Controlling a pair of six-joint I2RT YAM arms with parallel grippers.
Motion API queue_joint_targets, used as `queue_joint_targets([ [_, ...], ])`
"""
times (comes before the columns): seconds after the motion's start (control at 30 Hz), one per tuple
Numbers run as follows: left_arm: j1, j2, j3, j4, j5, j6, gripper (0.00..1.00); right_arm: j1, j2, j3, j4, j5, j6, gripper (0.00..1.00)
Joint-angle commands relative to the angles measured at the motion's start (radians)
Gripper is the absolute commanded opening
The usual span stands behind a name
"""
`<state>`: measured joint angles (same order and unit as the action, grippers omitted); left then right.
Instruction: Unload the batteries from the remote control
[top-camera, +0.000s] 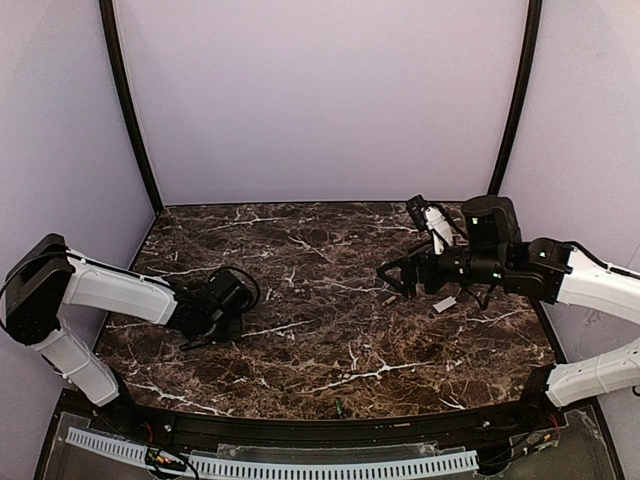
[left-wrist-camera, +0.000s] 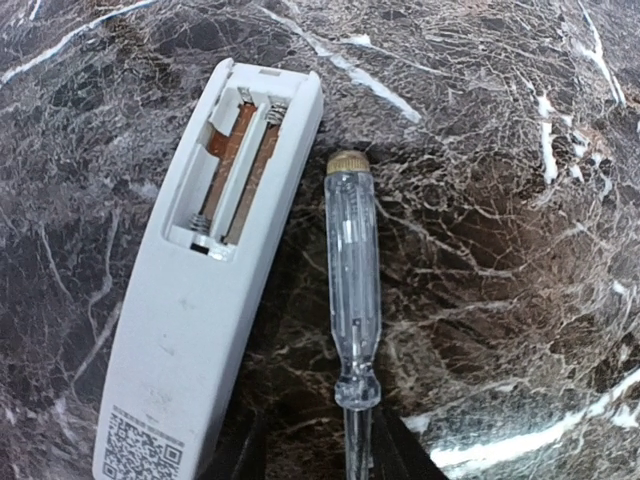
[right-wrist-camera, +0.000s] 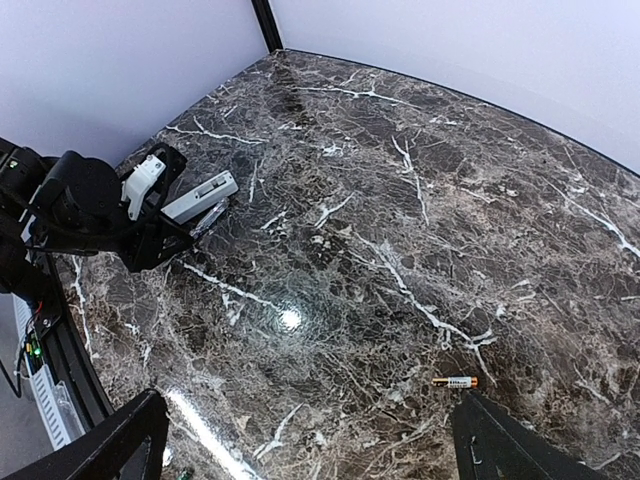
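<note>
Screwdriver (left-wrist-camera: 352, 290) lies unclamped between part-open jaws of left tool (left-wrist-camera: 325, 455), beside uncovered remote control (left-wrist-camera: 190, 330), prying likely finished; right tool (right-wrist-camera: 310, 445) gapes empty near battery (right-wrist-camera: 455, 381).

White-shelled arms (top-camera: 115, 290), black joints, black right pincer (top-camera: 392, 279) (green wrist lights).

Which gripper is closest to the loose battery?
The right gripper: the battery lies just ahead of its open fingers; the left gripper sits by the remote control.
</note>
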<state>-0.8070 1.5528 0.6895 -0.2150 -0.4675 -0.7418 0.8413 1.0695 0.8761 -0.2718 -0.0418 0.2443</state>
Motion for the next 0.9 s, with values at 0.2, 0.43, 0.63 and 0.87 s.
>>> queue_joint_targets([
  [0.2,0.005,-0.104,0.021,-0.074,-0.041,0.006,0.45,-0.007,-0.033,-0.017,0.01,0.036,0.015,0.99],
  [0.43,0.005,-0.246,0.025,-0.094,-0.051,0.081,0.5,-0.006,-0.069,-0.034,0.022,0.195,0.019,0.99],
  [0.63,0.006,-0.371,0.033,-0.114,-0.21,0.241,0.65,-0.008,-0.098,-0.068,0.046,0.424,0.02,0.99],
  [0.87,0.045,-0.451,0.007,-0.012,-0.41,0.422,0.92,-0.013,-0.105,-0.139,0.166,0.571,-0.059,0.99],
])
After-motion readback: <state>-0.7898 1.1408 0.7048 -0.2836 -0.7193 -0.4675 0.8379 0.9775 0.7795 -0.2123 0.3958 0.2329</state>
